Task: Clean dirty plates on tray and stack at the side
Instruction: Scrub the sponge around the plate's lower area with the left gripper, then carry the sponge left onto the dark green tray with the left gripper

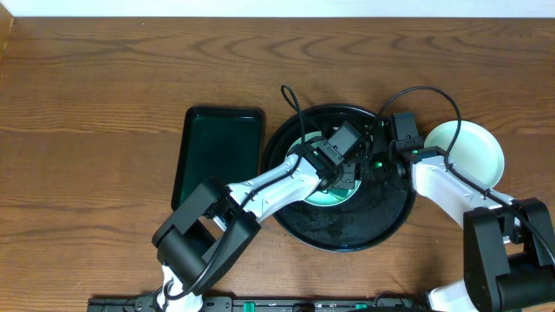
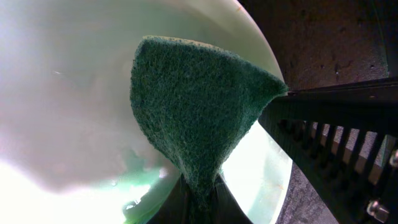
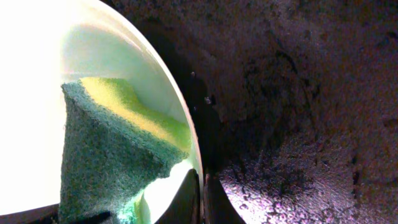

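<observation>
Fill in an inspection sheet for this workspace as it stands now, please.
Surface: wooden table, brown grain.
Job's things: round black tray, looks wet. The first plate lies on it under both grippers. The second plate sits on the table by the tray's right edge. A third plate is not seen.
Clutter: rectangular black tray left of the round one; green-and-yellow sponge.
Grippers: left gripper shut on the sponge, which is pressed to the first plate; right gripper shut on that plate's rim.
Cables: black cables loop over the round tray's far side.
Surroundings: pale wall beyond the table.
</observation>
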Robot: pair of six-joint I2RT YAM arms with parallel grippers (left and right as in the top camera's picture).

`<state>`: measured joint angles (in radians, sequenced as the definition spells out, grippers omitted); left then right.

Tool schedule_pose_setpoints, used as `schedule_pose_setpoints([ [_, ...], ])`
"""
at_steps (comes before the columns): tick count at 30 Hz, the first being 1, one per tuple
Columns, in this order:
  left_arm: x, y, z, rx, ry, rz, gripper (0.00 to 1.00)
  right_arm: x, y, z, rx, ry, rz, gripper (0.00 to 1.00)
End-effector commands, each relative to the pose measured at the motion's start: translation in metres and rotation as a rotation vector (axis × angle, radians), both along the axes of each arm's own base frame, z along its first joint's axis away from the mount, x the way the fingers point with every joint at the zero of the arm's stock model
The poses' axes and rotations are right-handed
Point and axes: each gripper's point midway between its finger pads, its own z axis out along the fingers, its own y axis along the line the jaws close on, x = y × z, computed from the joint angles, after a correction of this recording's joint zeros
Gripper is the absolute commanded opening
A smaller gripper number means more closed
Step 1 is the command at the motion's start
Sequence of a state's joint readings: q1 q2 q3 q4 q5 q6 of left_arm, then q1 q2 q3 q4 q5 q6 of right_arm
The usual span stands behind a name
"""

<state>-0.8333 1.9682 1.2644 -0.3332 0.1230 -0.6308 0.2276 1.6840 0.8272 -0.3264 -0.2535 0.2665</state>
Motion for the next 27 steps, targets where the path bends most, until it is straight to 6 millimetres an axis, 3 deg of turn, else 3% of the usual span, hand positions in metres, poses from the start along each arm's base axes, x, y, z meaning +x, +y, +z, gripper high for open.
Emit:
schedule_pose_setpoints([
  [1,0.01,0.009,-0.006,0.068,-0.049,-0.002,0.08,-0.004,0.006,-0.002,0.008,0.004,0.035,0.01],
  [14,0.027,0.07,-0.017,0.193,0.013,0.102,0.08,-0.004,0.006,-0.002,0.008,0.004,0.035,0.01],
  [23,0.04,0.093,-0.018,0.211,0.027,0.121,0.08,-0.004,0.006,-0.002,0.008,0.004,0.035,0.01],
  [27,0.046,0.098,-0.01,0.208,0.002,0.103,0.08,-0.004,0.006,-0.002,0.008,0.004,0.035,0.01],
])
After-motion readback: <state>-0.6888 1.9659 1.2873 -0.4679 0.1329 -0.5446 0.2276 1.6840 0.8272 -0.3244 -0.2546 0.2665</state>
